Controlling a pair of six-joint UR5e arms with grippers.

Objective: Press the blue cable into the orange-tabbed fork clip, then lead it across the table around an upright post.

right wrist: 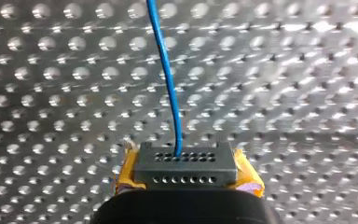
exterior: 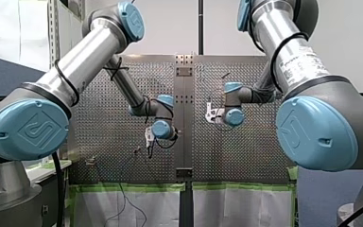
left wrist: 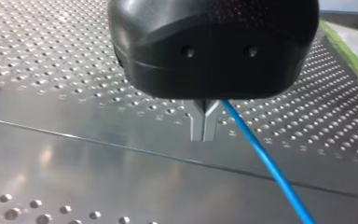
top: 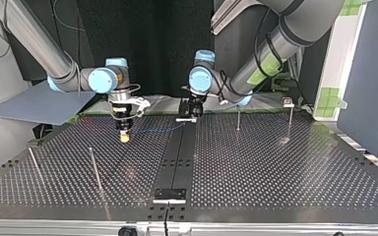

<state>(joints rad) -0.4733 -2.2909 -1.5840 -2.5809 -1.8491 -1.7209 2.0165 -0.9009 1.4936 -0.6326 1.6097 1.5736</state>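
Note:
The blue cable (top: 157,129) runs low over the perforated table (top: 275,172) between my two grippers. My left gripper (left wrist: 204,127), black with metal fingers, is shut on the blue cable (left wrist: 265,158), which leaves its tips slantwise over the centre strip. In the top view my left gripper (top: 189,112) hangs over the strip's far end. My right gripper (right wrist: 186,165), with yellow pads (right wrist: 127,175), is shut on the blue cable (right wrist: 168,79), which leads straight ahead. It stands at the top view's left (top: 123,133). A small clip-like fixture (top: 288,102) at the far right is too small to make out.
Thin upright posts stand on the table: two at the top view's right (top: 238,118) (top: 290,120) and two at its left (top: 94,167) (top: 33,162). A dark centre strip (top: 177,157) splits the table, with a small bracket (top: 170,194) at its near end.

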